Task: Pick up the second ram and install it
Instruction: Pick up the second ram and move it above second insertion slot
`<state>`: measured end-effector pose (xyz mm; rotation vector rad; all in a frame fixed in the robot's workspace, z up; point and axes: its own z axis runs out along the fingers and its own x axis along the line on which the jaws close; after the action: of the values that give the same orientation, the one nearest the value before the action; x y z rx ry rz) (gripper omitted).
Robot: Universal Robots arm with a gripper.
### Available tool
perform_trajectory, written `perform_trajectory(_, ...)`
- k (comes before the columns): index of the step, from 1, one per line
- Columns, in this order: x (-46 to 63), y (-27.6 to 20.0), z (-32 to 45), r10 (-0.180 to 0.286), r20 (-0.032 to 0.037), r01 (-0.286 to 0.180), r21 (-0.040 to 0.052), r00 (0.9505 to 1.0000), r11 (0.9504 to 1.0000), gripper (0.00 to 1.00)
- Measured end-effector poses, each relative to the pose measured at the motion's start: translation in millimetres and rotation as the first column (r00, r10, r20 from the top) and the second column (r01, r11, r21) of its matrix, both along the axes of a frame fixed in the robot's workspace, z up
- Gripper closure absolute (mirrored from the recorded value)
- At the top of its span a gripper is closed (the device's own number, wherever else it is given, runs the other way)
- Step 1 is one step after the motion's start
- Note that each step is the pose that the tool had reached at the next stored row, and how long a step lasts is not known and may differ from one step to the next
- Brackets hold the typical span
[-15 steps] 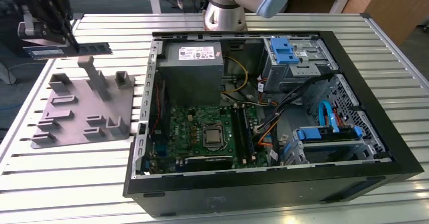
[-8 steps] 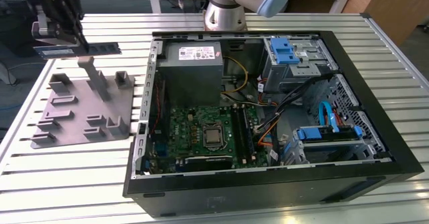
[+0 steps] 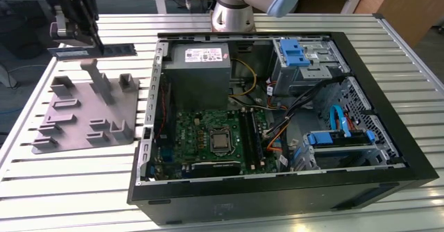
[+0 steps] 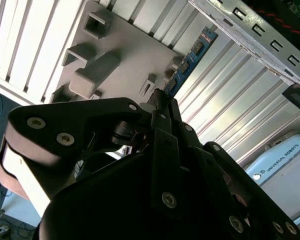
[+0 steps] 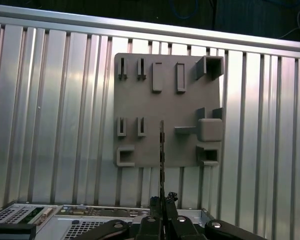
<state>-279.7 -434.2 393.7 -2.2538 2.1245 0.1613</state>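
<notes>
The second ram [image 3: 111,49] is a thin dark stick with a bluish-green tint. It hangs level above the far end of the grey tray [image 3: 76,123], at the exterior view's left. My gripper [image 3: 89,42] is shut on it from above. In the second wrist view the ram [image 4: 190,60] sticks out past the fingertips of the gripper [image 4: 162,99], over the tray [image 4: 125,55]. The first wrist view shows the ram [image 5: 162,150] edge-on, clamped in the gripper [image 5: 163,201], with the tray [image 5: 165,105] below it. The ram touches neither the tray nor the table.
An open black computer case [image 3: 388,154] lies on the slatted metal table [image 3: 69,180], to the exterior view's right of the tray. Inside are a green motherboard [image 3: 201,138], a grey power supply [image 3: 197,65], cables and blue drive latches [image 3: 291,52]. The arm's base [image 3: 232,13] stands behind the case.
</notes>
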Motion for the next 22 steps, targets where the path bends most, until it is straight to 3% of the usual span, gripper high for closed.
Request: perform_trajectory(22,51.0,0.0,0.0,0.000,-0.0006,0.000,0.0000,1.0000,1.0000,0.86)
